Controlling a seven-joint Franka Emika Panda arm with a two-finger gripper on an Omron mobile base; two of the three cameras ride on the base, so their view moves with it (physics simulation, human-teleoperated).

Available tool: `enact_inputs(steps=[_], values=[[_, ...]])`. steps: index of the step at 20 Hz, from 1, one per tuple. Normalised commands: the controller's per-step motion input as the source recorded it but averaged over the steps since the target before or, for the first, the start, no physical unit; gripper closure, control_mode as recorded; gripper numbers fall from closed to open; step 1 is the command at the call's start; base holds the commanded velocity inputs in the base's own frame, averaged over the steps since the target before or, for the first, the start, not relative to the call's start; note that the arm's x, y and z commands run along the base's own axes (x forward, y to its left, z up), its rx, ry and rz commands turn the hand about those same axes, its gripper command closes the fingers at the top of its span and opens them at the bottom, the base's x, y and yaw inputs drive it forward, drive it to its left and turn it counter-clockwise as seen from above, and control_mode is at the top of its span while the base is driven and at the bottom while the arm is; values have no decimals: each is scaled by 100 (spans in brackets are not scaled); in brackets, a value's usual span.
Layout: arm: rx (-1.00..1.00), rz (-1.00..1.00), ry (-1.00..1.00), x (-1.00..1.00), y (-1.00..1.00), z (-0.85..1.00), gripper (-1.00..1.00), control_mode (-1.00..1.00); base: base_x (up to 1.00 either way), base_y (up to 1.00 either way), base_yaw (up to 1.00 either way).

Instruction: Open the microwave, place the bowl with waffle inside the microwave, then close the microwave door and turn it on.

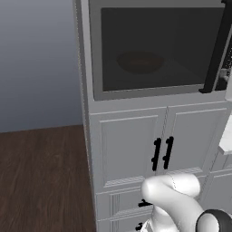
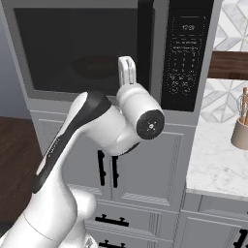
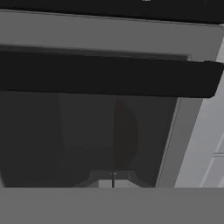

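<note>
Marble counter (image 2: 213, 164) beside white cabinet (image 1: 131, 145)

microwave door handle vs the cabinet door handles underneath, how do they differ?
Size: the tall black bar handle of the microwave runs most of the door's height; the two short black handles on the white panelled cabinet doors are far smaller.
Count: the microwave bar stands alone at the door's right edge; the cabinet handles sit paired where two doors meet.
Shared: all black, vertical.

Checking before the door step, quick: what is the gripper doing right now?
Gripper: closed, fingertips together, holding nothing, in front of the microwave door glass just left of its black handle.
</note>
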Motion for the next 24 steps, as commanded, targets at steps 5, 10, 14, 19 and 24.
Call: enact_inputs(steps=[5,10,14,19,24], values=[[0,0,-11,-17,-95,-13,100,-100,0,0,0],[0,-2,-9,-8,-88,-27,100,-100,0,0,0],[0,-2,-5,6,-52,-25,100,-100,0,0,0],[0,0,0,20,-12,0,100,-100,0,0,0],[0,-2,0,39,0,-4,100,-100,0,0,0]])
